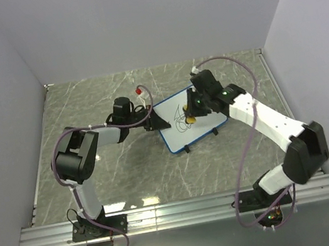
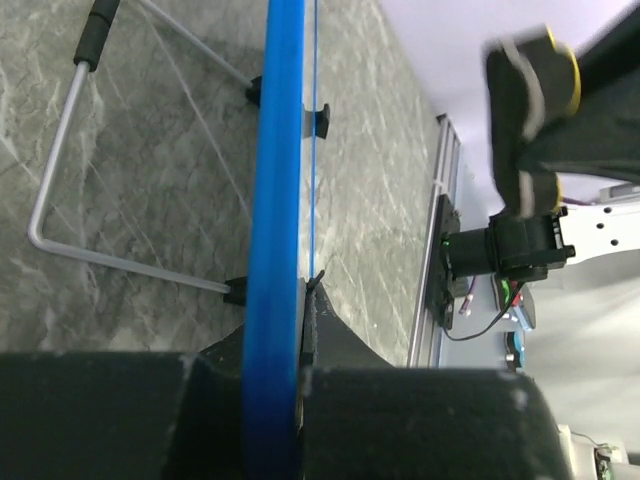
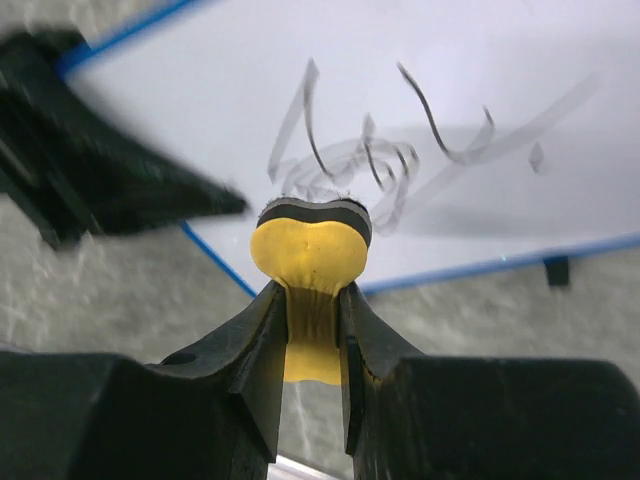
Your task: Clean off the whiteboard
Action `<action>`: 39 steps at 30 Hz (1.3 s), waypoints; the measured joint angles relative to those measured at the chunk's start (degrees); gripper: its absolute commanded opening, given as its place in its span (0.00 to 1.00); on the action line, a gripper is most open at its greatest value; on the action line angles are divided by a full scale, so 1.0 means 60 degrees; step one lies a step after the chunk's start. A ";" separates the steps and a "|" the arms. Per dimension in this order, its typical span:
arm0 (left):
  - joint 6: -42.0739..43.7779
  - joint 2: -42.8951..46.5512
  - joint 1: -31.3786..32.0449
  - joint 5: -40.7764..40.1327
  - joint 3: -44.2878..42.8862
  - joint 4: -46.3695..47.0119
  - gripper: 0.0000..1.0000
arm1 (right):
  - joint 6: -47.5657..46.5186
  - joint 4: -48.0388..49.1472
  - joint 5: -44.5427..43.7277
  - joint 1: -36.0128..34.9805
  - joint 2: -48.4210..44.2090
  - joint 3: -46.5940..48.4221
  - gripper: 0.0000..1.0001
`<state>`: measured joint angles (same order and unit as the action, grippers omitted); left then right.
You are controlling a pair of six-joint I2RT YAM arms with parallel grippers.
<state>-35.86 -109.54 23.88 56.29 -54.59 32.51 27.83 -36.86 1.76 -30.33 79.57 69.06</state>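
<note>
The whiteboard (image 1: 185, 133) lies mid-table, white with a blue rim and black scribbles near its middle. My left gripper (image 1: 156, 123) is shut on its left edge; in the left wrist view the blue rim (image 2: 275, 200) runs edge-on between the jaws. My right gripper (image 1: 191, 117) is shut on a yellow eraser (image 3: 310, 255) with a dark felt face, squeezed between the fingers. The eraser is above the board surface, near the scribbles (image 3: 400, 150). The right gripper with the eraser shows blurred in the left wrist view (image 2: 535, 100).
A grey wire stand (image 2: 60, 180) lies on the marbled table behind the board. A small red-tipped object (image 1: 140, 92) sits near the left arm. Grey walls enclose three sides; an aluminium rail (image 1: 180, 212) runs along the near edge.
</note>
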 measured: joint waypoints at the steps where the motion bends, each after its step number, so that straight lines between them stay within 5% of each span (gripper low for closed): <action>1: 0.0171 0.0055 0.0015 -0.0033 -0.0138 -0.0408 0.00 | 0.0051 0.0138 0.0000 0.0000 0.0426 0.0321 0.00; 11: 0.1173 0.0554 0.0146 -0.0503 -0.0594 -0.2342 0.00 | 0.0612 0.1107 0.0361 0.0000 0.3089 0.1883 0.00; 20: 0.1075 0.0703 0.0124 -0.0645 -0.0284 -0.2240 0.00 | 0.1282 0.1056 0.0550 -0.0011 0.3351 0.2036 0.00; 39: 0.1457 0.0758 -0.0022 -0.0583 -0.0095 -0.2218 0.00 | 0.2419 0.3858 0.0390 -0.1300 0.2084 -0.1617 0.00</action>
<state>-27.11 -104.99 23.75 52.80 -55.16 19.20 42.35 -13.72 4.10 -38.13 92.07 59.35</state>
